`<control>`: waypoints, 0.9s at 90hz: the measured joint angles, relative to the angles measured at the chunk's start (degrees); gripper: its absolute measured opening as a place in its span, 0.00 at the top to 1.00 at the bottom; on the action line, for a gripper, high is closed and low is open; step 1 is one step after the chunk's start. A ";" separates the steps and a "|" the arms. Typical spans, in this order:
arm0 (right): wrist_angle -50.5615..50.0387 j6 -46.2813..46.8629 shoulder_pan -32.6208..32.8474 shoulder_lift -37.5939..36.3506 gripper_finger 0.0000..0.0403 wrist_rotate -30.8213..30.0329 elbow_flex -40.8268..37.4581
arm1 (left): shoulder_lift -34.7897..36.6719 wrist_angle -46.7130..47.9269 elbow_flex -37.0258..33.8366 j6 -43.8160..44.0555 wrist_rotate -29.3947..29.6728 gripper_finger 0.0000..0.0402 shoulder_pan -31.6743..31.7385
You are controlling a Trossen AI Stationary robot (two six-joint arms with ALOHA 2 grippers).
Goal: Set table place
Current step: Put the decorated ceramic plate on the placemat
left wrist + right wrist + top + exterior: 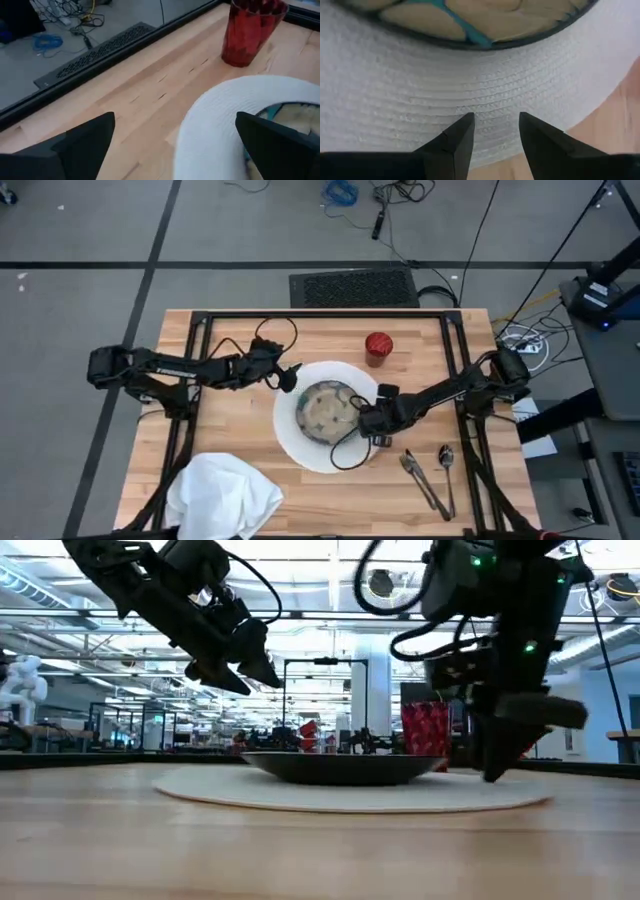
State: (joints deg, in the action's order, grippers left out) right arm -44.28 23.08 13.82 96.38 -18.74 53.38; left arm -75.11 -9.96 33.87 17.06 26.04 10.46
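Carefully now — the right end effector (374, 423), fingers slightly parted and empty, hovers over the round white woven placemat (300, 448) mid-bench, beside its speckled grey-green bowl (325, 409); left end effector (288, 377) open — lift clear.

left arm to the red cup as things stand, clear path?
Probably yes. The left end effector hovers open at the placemat's edge; only bare table lies between it and the red cup.

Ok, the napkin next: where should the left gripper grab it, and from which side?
Judging from the high view, pinch a raised fold near the top of the crumpled napkin, coming straight down. It lies bunched at the table's near left corner, so its ridges offer more to the left gripper than flat edges.
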 joint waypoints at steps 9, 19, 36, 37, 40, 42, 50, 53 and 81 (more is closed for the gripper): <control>-3.69 1.04 -0.04 -0.89 0.64 -0.86 0.01 | 0.00 -0.01 0.00 0.01 0.00 0.00 0.00; -5.41 1.46 -0.04 -2.80 0.64 -1.95 0.05 | 0.00 -0.04 0.00 0.02 0.00 0.00 0.00; -9.30 2.70 -0.02 -10.21 0.64 0.15 0.14 | 0.00 -0.03 0.00 0.02 -0.07 0.00 -0.11; -9.79 2.96 -0.02 -10.73 0.64 0.60 0.14 | 0.00 -0.04 0.00 0.02 -0.08 0.00 -0.11; -11.45 3.87 -0.02 -12.30 0.64 2.39 0.14 | 0.02 -0.04 0.00 -0.06 -0.30 0.00 -0.18; -12.40 4.53 -0.02 -13.41 0.64 3.66 0.14 | 0.02 -0.07 0.00 -0.28 -0.57 0.00 -0.30; -15.65 7.78 0.13 -17.57 0.64 8.93 0.16 | 0.02 -0.22 0.00 -2.81 -2.72 0.00 -1.21; -16.59 9.04 0.32 -18.85 0.64 10.91 0.16 | 0.02 -0.22 0.00 -3.93 -4.48 0.00 -1.70; -16.34 12.91 4.49 -20.47 0.64 13.71 0.16 | -3.22 -0.31 0.09 -6.68 -11.10 0.00 -3.01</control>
State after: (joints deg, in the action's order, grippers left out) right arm -60.61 35.99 18.31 75.91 -5.03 53.54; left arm -78.33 -10.27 33.95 10.38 14.94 7.45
